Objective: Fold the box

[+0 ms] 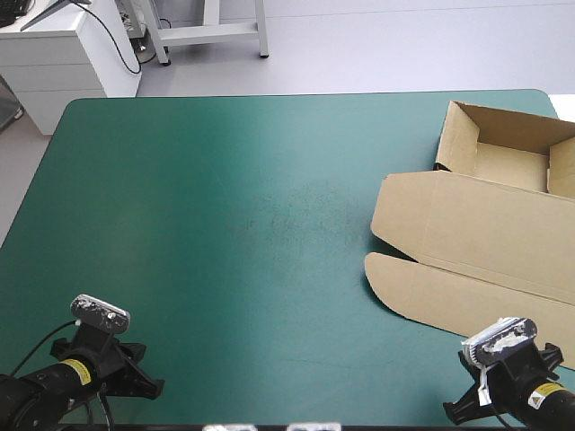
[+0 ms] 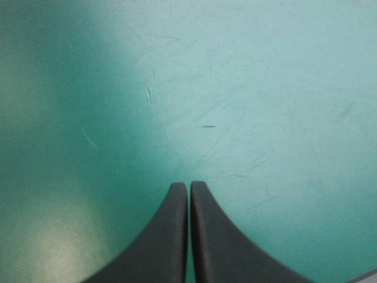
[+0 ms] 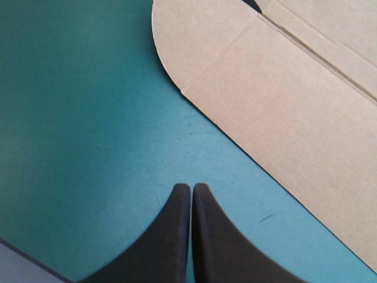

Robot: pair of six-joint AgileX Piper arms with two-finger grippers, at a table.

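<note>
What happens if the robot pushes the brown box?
The box looks like thin board, so it is probably light and might slide on the teal-green cover. Its flat lid would likely bend along its creases, staying stiff between.

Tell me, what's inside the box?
Only its bare brown floor and walls show inside the box. The near wall hides a strip of floor; the right end is cropped.

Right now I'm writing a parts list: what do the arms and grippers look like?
The left arm and right arm are black, each with a yellow label near the wrist. The left gripper and right gripper each have two straight black fingers that taper to narrow tips.
</note>
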